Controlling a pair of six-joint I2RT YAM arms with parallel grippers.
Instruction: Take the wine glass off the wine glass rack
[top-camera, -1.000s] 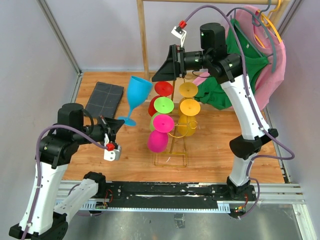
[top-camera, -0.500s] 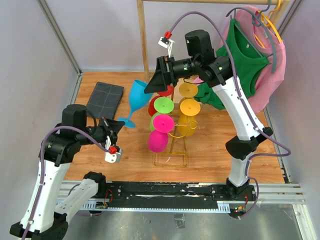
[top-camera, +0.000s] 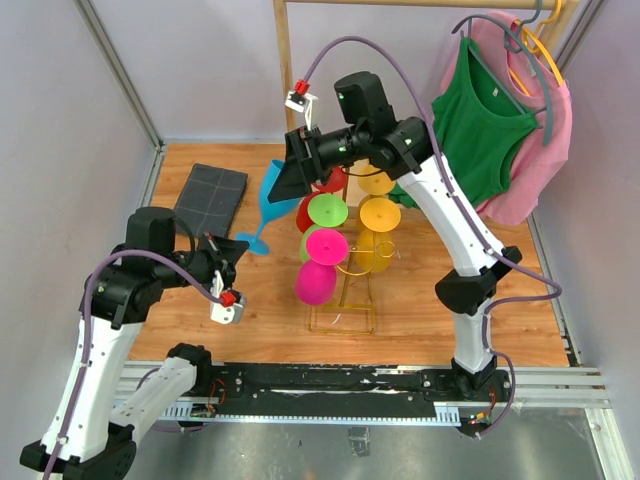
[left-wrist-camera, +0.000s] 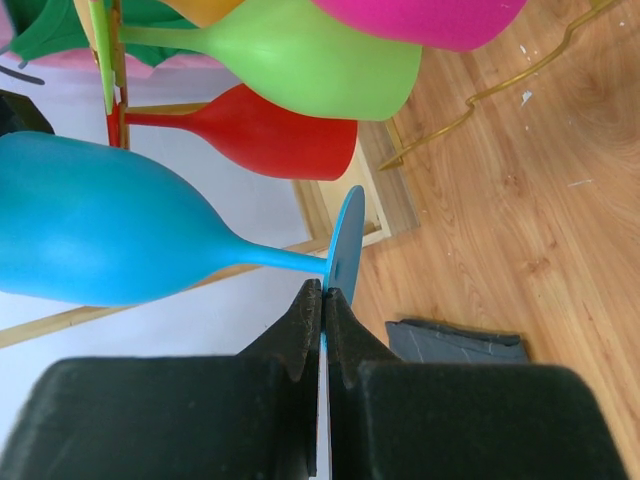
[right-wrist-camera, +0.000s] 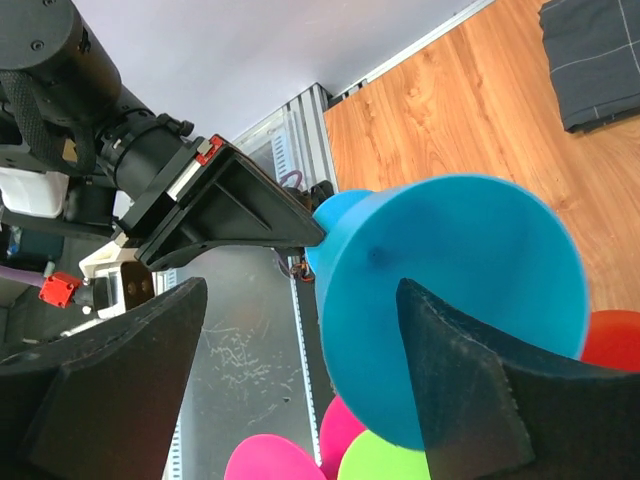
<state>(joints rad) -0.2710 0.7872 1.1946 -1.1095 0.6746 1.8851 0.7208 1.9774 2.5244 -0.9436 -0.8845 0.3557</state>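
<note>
Turquoise plastic wine glass (top-camera: 270, 203) hangs tilted in the air left of centre in the overhead view. It is off the gold wire wine glass rack (top-camera: 345, 320) and just to its left, foot toward the lower left, bowl toward the upper right.

Nearest, along the bottom edge, a black and silver mounting rail (top-camera: 330, 385) carries the arm bases. Beyond it lies the orange-brown wooden tabletop (top-camera: 430, 300). The rack stands at its middle, hung with a pink glass (top-camera: 316, 282), a lime green glass (top-camera: 327, 210), a red glass (top-camera: 308, 213) and two orange-yellow glasses (top-camera: 380, 214). A dark grey folded cloth (top-camera: 208, 197) lies flat toward the upper left. At the back, a tall wooden clothes rail (top-camera: 287, 80) stands before pale grey walls, with a green top (top-camera: 480, 130) and a pink garment (top-camera: 550, 130) on hangers at the upper right.

The left gripper (top-camera: 238, 250) (left-wrist-camera: 322, 300) has its jaws pinched narrow on the thin edge of the wine glass's foot, carrying it. The right gripper (top-camera: 290, 172) (right-wrist-camera: 300, 290) reaches in from upper centre, jaws wide, one finger at the open mouth of the bowl, the other outside the bowl. Whether either finger touches it I cannot tell.
</note>
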